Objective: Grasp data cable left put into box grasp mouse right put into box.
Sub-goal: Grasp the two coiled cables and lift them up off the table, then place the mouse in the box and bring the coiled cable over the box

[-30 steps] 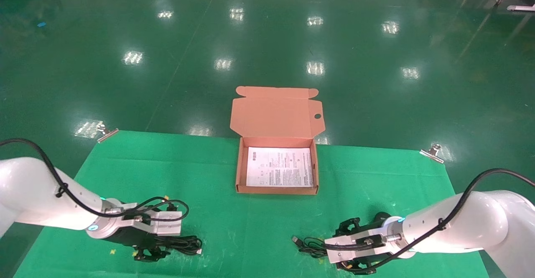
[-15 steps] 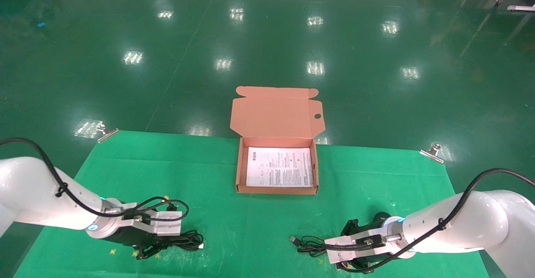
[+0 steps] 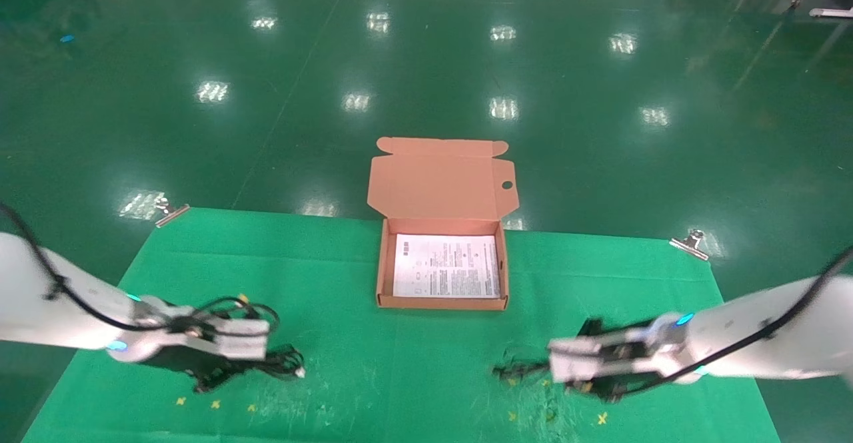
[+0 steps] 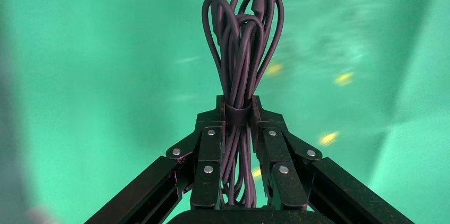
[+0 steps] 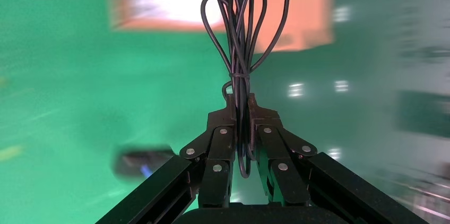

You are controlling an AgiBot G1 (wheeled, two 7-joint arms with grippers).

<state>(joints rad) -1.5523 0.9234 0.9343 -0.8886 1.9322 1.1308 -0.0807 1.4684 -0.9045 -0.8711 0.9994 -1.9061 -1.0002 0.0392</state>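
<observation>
Clearly both arms carry loads: left gripper (image 4: 237, 108) jaws clench the tied black data cable (image 4: 241, 49) at its band; right gripper (image 5: 240, 108) jaws pinch the black mouse's thin cord (image 5: 241, 38), so the mouse (image 5: 142, 163) dangles.

Green cloth (image 3: 346, 276), metal clips (image 3: 170, 214) at far corners.

box (image 3: 442, 302) centre, far edge | data cable (image 3: 283, 363) left (near) | mouse (image 5: 142, 162) right
</observation>
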